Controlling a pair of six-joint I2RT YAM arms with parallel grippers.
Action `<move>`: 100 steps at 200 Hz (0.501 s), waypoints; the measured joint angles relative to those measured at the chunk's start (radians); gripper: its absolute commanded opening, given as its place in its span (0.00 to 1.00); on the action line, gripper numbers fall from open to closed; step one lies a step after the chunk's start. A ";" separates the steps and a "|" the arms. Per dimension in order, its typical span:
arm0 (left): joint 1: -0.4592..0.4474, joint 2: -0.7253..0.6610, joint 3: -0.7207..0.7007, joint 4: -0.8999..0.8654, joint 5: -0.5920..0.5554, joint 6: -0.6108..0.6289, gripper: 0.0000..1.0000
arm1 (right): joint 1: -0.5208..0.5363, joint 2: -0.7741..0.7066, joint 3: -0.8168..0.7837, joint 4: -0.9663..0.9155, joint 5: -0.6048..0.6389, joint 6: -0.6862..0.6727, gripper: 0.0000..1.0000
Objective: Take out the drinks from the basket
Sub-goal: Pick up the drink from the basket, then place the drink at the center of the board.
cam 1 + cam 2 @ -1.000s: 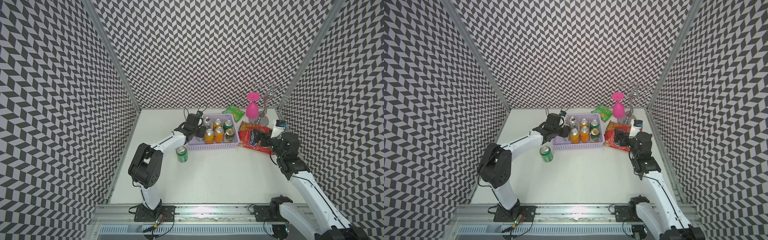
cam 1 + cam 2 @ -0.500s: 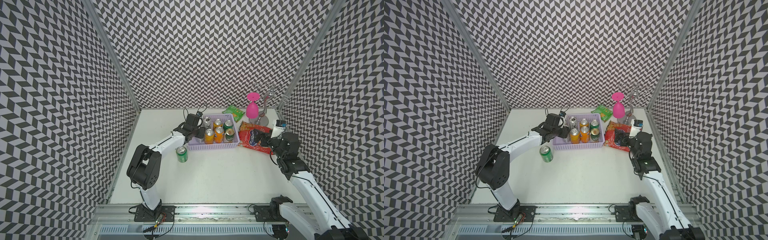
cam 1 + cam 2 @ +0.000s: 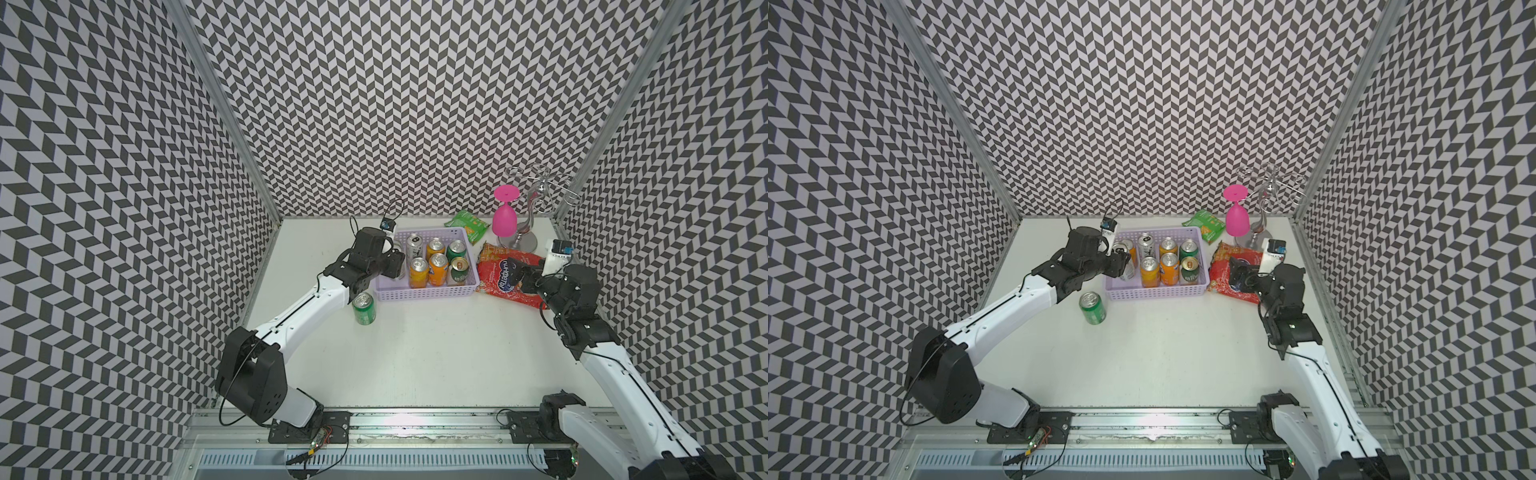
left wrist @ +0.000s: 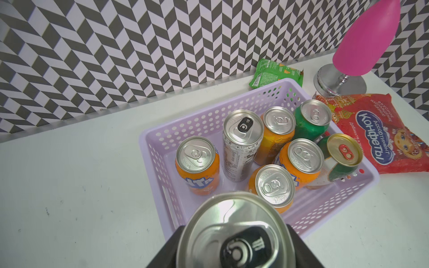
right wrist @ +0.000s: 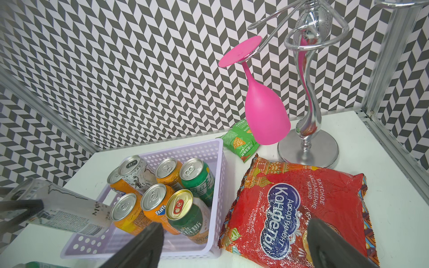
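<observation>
**Left claw has a slim can, right claw is wide open**

The left claw (image 3: 1122,266) is clamped on a slim silver-grey can (image 4: 234,232). It holds the can tilted over the left end of the lavender basket (image 3: 424,294), which sits upper middle of the frame in both top views. Can't tell if the can's bottom touches anything inside.

Seven more stand in the basket: four orange cans (image 4: 197,162), two green cans (image 4: 311,120) (one has a gold top with a red tab) and a second slim silver can (image 4: 241,143). A loose green can (image 3: 364,309) stands upright on the tabletop (image 3: 415,353), just beside the basket's lower-left corner.

The right claw (image 5: 234,243) hangs with its jaws spread wide, gripping nothing, over the red snack bag (image 3: 503,274) just right of the basket. A small green bag (image 3: 467,222) lies at the basket's upper-right corner, near a pink glass (image 3: 504,216) hung upside down on a chrome rack (image 3: 538,199).
</observation>
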State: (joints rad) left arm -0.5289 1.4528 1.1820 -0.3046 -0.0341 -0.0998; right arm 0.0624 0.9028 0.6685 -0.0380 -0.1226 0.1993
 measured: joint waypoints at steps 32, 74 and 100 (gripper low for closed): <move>-0.028 -0.100 -0.043 -0.029 -0.007 -0.007 0.47 | 0.000 0.000 0.000 0.000 -0.004 0.000 1.00; -0.091 -0.209 -0.100 -0.074 -0.032 -0.029 0.47 | 0.000 0.000 0.000 0.000 -0.005 0.000 1.00; -0.124 -0.269 -0.152 -0.085 -0.051 -0.046 0.48 | 0.000 0.000 0.000 0.000 -0.006 0.000 1.00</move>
State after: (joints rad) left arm -0.6533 1.1835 1.0302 -0.3901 -0.0856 -0.1459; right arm 0.0624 0.9028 0.6685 -0.0380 -0.1291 0.1993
